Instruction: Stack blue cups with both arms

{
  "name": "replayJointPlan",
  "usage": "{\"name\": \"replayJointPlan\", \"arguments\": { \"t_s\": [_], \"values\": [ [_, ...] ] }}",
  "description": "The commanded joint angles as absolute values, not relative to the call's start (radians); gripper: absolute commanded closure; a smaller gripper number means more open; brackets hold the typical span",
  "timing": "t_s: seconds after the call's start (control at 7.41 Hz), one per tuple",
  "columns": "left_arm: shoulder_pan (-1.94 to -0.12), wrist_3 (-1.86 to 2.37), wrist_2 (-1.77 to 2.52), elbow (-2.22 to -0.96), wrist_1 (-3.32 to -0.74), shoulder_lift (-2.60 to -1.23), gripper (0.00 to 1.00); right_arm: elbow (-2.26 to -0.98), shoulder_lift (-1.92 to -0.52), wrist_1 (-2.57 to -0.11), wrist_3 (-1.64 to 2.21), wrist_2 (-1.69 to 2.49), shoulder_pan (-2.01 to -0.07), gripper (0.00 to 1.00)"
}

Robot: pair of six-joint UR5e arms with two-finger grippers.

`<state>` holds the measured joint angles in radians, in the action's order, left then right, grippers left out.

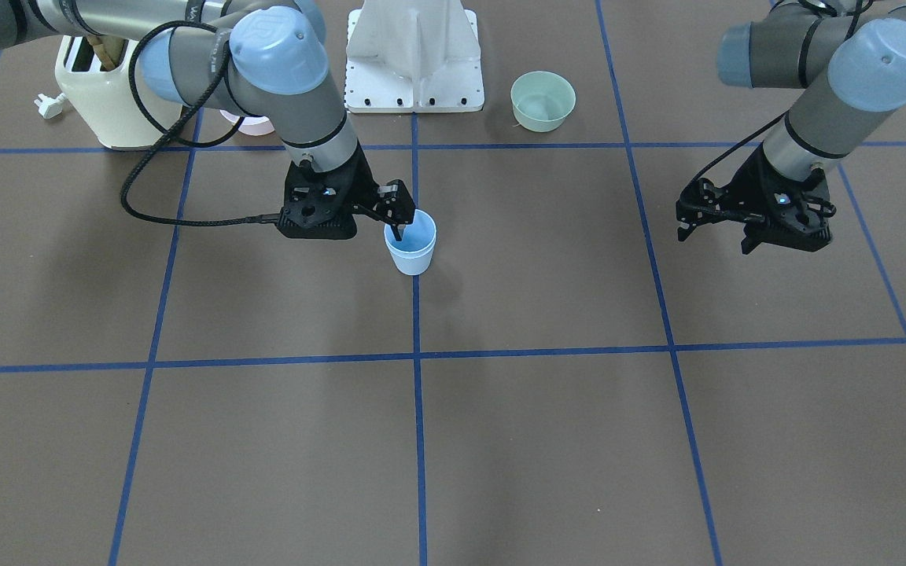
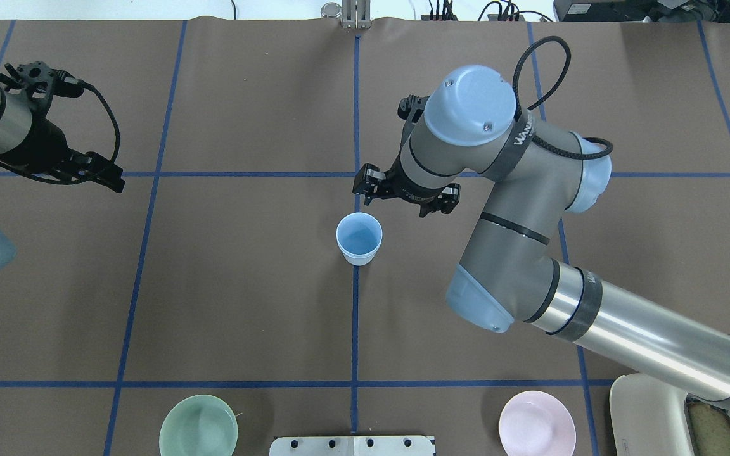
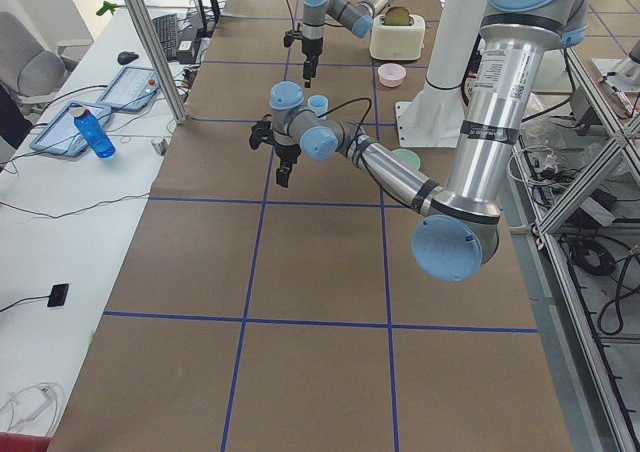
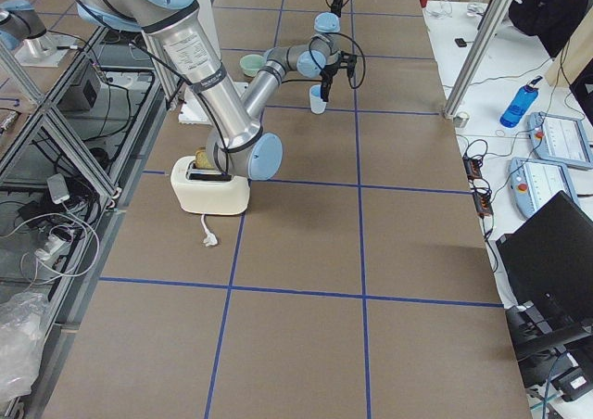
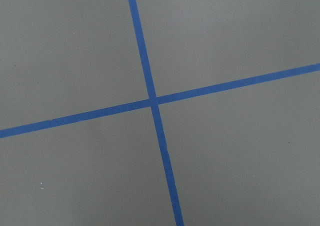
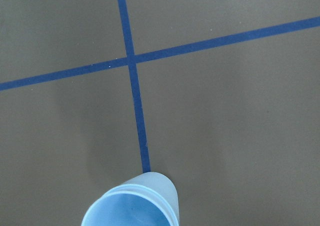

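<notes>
Two blue cups [image 1: 410,248], light-blue plastic, tapered, no handles. Nested one inside the other, with a double rim showing in the right wrist view. Upright, mouths up. Standing on the tabletop [image 1: 539,440] near its middle, right on a blue tape line [image 1: 417,322], just short of a tape crossing.

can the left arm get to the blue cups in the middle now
Probably yes: only bare table lies between the left hand and the blue cups. The right hand hangs close at their rim, so they could crowd.
</notes>
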<state>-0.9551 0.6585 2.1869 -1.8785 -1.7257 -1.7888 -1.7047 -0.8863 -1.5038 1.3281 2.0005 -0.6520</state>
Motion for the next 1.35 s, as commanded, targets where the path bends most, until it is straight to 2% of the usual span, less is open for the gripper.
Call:
{"name": "replayJointPlan", "arguments": {
  "t_s": [0.0,0.4,0.81,1.21],
  "values": [
    [-0.966,0.644,2.190,-1.879,-1.726,-1.786,0.02,-1.713,-0.958,-1.511,1.072,2.106,-0.818,0.00],
    [-1.086,0.461,2.200,-1.865,-1.709,-1.752,0.02,-1.703,-1.095,-1.512,0.684,2.267,-1.076,0.00],
    [-1.268,0.203,2.295,-1.766,-1.709,-1.714,0.02,-1.580,-1.179,-1.513,0.328,2.278,-1.265,0.00],
    [-1.324,0.169,2.298,-1.714,-1.710,-1.707,0.02,-1.476,-1.203,-1.513,0.169,2.322,-1.392,0.00]
  ]
}}
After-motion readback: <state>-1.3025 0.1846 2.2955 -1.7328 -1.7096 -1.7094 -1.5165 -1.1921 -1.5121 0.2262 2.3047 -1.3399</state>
